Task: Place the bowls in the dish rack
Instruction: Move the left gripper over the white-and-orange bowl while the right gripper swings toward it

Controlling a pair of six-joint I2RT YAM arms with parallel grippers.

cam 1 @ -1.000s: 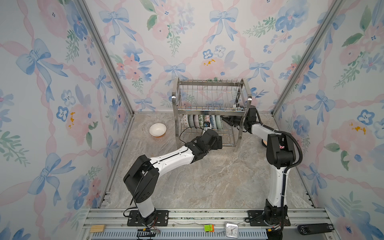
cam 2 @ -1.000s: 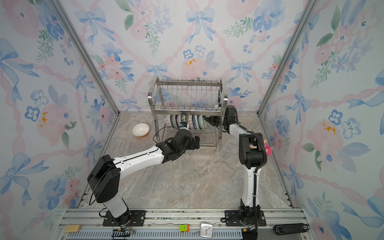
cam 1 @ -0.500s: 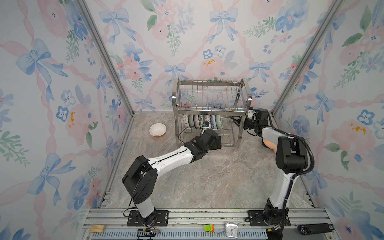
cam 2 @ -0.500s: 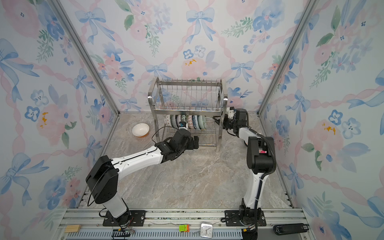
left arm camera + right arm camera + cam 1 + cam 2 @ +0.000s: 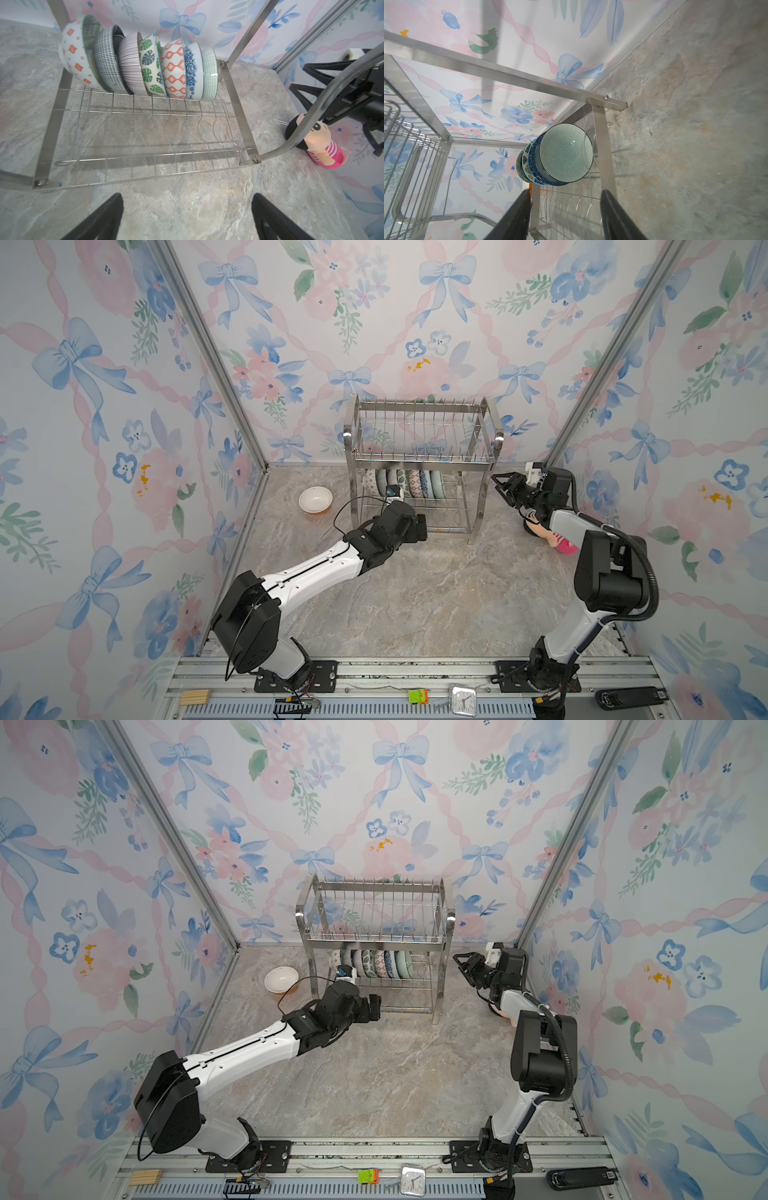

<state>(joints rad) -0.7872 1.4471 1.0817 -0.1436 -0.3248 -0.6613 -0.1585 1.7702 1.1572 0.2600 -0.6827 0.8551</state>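
Note:
The steel dish rack (image 5: 415, 407) (image 5: 374, 887) stands at the back of the table. Several patterned bowls (image 5: 405, 485) (image 5: 374, 964) (image 5: 173, 70) stand on edge in a row in its lower tier. The pale green bowl (image 5: 565, 151) is at the row's right end. One white-and-orange bowl (image 5: 316, 499) (image 5: 281, 979) sits upright on the table left of the rack. My left gripper (image 5: 419, 526) (image 5: 188, 197) is open and empty, low in front of the rack. My right gripper (image 5: 503, 489) (image 5: 464, 969) (image 5: 565, 192) is open and empty, just outside the rack's right end.
A pink plush doll (image 5: 548, 535) (image 5: 320, 149) lies on the table under my right forearm, near the right wall. The rack's leg (image 5: 238, 104) and frame bar (image 5: 529, 79) are close to both grippers. A small clock (image 5: 462, 699) lies on the front rail.
My right gripper has pulled back out of the rack's right end and its jaws have spread wider, leaving the pale green bowl in the row. The left arm has moved a little to the left.

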